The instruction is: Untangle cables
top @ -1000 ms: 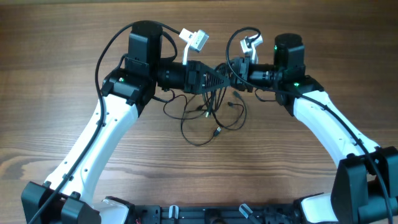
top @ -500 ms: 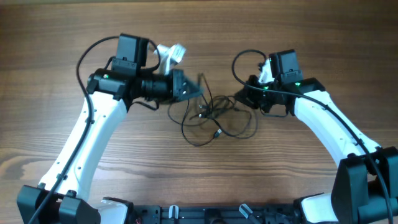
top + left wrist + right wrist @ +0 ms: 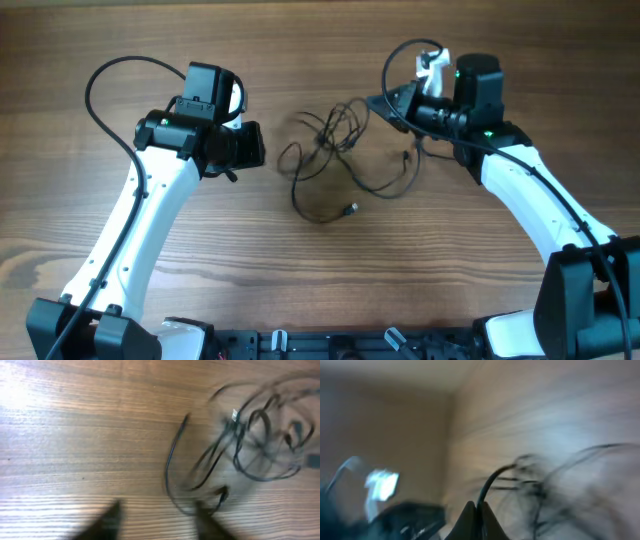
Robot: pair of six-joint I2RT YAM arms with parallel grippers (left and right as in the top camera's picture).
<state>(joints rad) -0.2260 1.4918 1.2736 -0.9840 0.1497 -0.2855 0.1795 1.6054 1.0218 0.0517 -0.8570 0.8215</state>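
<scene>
Cables: loose tangle on the wooden table, between the two arms; one plug end trailing toward the near side.
Left gripper: fingers spread, clear of the wires, tips cut off at frame edge.
Right gripper: tips pressed together, pinching one cable strand.
Visibility: both wrist views motion-blurred; strand crossings unreadable.

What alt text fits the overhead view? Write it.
Thin black cables lie in loose tangled loops on a wooden table, between two white robot arms. The right gripper touches the tangle's edge; the left gripper sits apart.
</scene>
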